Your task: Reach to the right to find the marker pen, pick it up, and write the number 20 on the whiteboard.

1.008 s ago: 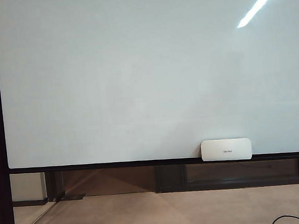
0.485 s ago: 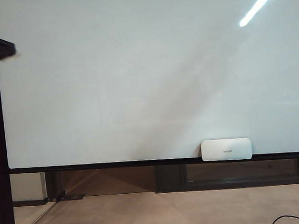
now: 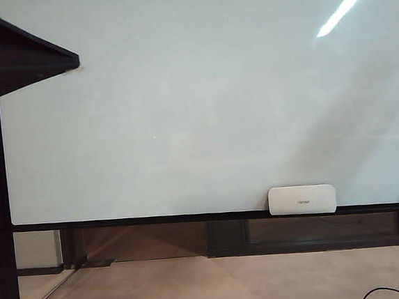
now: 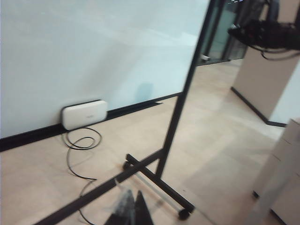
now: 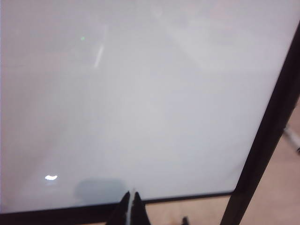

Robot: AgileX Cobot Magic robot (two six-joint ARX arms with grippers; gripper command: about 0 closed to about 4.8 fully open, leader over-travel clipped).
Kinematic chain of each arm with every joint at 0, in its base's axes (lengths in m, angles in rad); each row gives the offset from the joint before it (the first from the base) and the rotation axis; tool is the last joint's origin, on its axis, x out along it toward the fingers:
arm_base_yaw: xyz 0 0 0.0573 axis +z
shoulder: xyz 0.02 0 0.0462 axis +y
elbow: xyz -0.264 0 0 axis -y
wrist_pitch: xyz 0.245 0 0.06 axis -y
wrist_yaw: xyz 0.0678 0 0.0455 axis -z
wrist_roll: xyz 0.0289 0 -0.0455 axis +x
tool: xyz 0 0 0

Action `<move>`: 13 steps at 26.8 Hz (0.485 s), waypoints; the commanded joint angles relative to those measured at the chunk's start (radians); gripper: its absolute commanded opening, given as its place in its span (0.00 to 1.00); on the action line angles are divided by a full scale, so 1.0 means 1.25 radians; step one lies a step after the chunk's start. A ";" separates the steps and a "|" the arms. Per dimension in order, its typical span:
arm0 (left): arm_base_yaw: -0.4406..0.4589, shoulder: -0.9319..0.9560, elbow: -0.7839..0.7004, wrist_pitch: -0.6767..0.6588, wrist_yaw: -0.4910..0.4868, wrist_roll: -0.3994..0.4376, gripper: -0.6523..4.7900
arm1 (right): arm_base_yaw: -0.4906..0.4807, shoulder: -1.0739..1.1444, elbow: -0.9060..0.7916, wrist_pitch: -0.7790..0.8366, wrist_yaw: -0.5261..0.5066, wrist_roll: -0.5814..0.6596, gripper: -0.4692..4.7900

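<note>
The whiteboard point(image 3: 203, 107) fills the exterior view, glossy and blank, in a thin black frame. The marker pen is out of view, and no number 20 shows on the board. A dark blurred wedge of my left arm point(image 3: 17, 60) juts in over the board's upper left corner. My left gripper point(image 4: 134, 202) shows only as two dark tips pressed together, shut and empty, above the board's wheeled stand point(image 4: 159, 178). My right gripper point(image 5: 131, 199) is shut with nothing in it, facing the lower edge of the whiteboard point(image 5: 140, 93).
A small white rounded block point(image 3: 302, 200) sits on the board's bottom ledge, also seen as the white block point(image 4: 84, 114). A black cable point(image 4: 77, 150) loops on the floor. A dark machine part with cables point(image 4: 267, 33) hangs beyond the board's edge. Pale cabinets point(image 4: 286, 154) stand nearby.
A dark wedge of the left arm has come in from the left edge of the exterior view and grown, reaching farther right. A faint shadow has spread over the board's right part.
</note>
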 commanded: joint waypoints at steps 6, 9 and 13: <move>0.000 0.040 0.052 0.009 0.041 -0.008 0.11 | -0.072 0.113 0.004 0.052 -0.104 -0.028 0.09; 0.000 0.046 0.052 0.007 0.055 0.010 0.11 | -0.142 0.152 0.004 0.141 -0.193 0.011 0.09; 0.000 0.057 0.053 -0.013 0.078 0.013 0.11 | -0.203 0.225 0.005 0.238 -0.215 0.022 0.09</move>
